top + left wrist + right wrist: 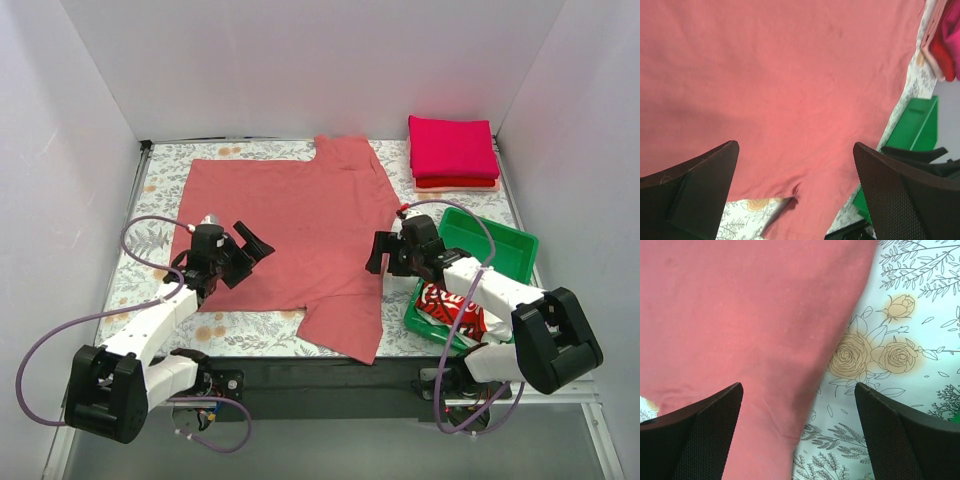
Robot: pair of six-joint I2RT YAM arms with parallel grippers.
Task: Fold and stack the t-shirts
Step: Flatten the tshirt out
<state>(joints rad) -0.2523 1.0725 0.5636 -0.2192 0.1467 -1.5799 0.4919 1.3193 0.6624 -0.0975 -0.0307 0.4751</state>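
Observation:
A dusty salmon-red t-shirt (290,230) lies spread flat on the floral table covering; it fills the left wrist view (780,80) and the left part of the right wrist view (740,315). My left gripper (250,250) is open and empty over the shirt's near left part. My right gripper (383,252) is open and empty at the shirt's right edge. Folded magenta and red t-shirts (452,150) are stacked at the back right. A red t-shirt with white lettering (455,308) lies crumpled in the green tray (500,245).
The green tray stands at the near right, close under my right arm, and shows in the left wrist view (912,122). White walls close in the table on three sides. The shirt's near sleeve (345,325) reaches the table's front edge.

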